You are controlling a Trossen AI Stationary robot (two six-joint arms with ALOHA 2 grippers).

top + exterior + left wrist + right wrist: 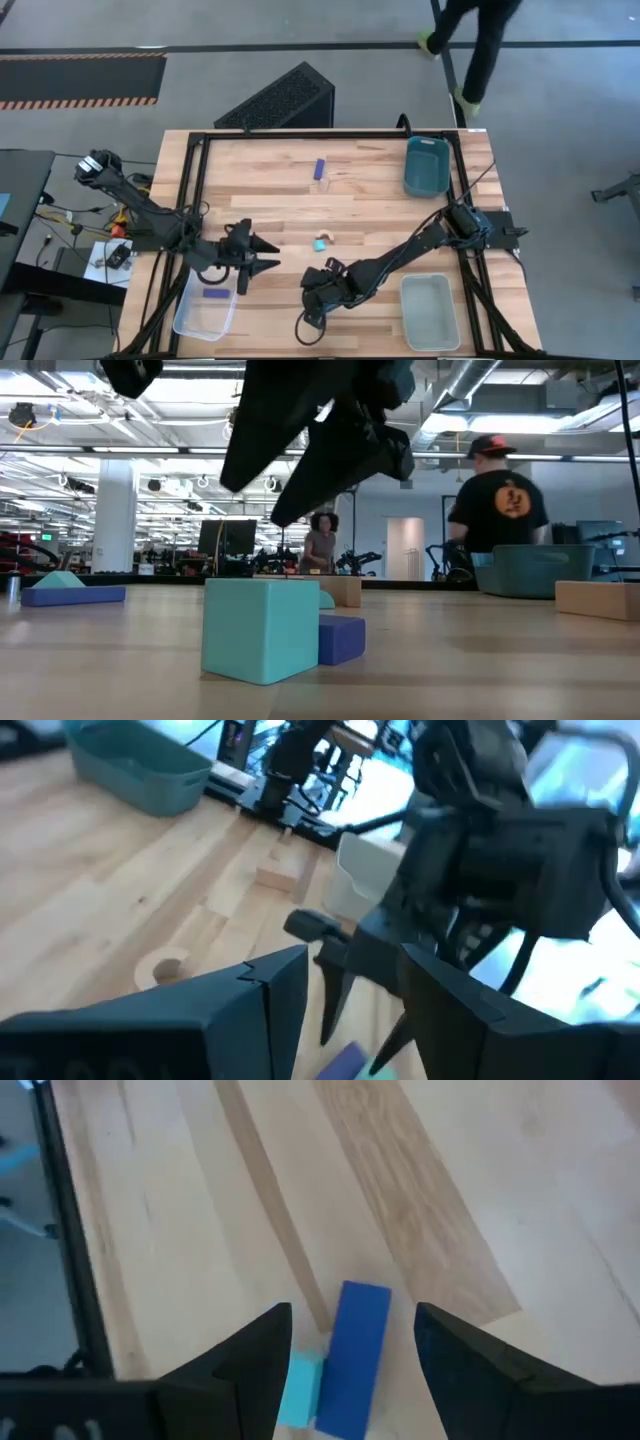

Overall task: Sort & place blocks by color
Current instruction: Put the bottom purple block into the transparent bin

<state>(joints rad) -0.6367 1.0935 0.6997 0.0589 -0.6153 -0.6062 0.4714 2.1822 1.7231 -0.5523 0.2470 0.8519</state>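
Observation:
My right gripper (352, 1316) hovers open over a dark blue bar (354, 1355), one finger on each side of it, touching nothing. A light teal cube (298, 1390) lies against that bar. The low view shows the cube (260, 628) and the bar (341, 638) flat on the table under the gripper (320, 440). My left gripper (276, 254) is open and just left of the right gripper (312, 292), pointing at it. Another blue bar (320, 168) lies at the far middle. A teal and tan pair (322, 242) sits mid-table. One blue bar (215, 293) lies in the near-left clear bin (190, 320).
A teal bin (426, 165) stands at the far right and a light grey bin (430, 312) at the near right. A tan block (278, 877) and a tan rounded piece (165, 970) lie on the wood. A person (480, 40) walks beyond the far edge.

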